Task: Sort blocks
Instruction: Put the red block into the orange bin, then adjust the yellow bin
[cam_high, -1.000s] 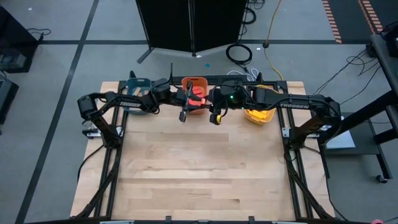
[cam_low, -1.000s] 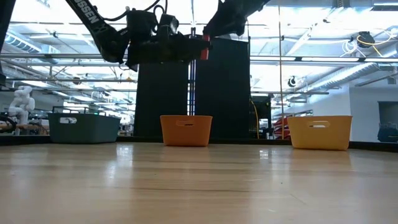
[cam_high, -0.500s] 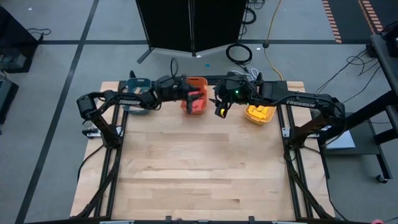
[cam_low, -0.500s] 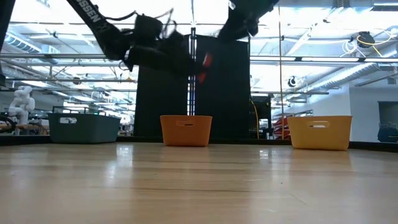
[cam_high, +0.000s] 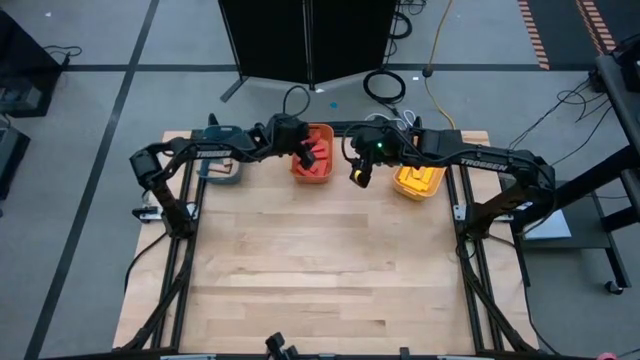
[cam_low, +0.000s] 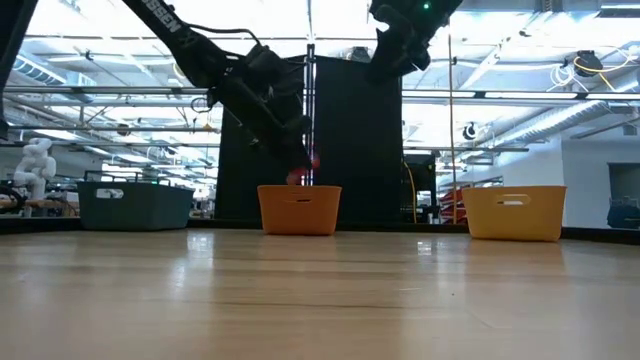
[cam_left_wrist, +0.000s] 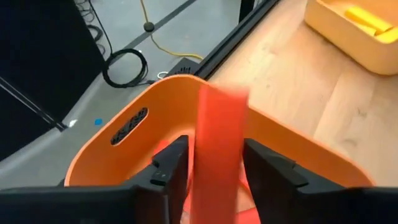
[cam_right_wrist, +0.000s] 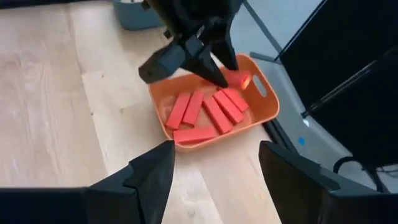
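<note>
The left tool is positioned above the orange bin at the far edge of the desk. In the left wrist view a red block stands upright between the two fingers of that tool, blurred at its upper end; the frames do not settle whether the fingers are clamped on the block or have let go of it. In the low view the red block shows just above the rim of the orange bin.

The right tool is positioned over bare desk between the orange bin and the yellow bin. Its fingers are apart and hold nothing. In the right wrist view the orange bin contains several red blocks lying flat: most side by side, one across their ends.

The yellow bin holds yellow blocks; the left wrist view shows two of them in it. A teal bin is located at the far left of the desk, partly covered by the left arm.
</note>
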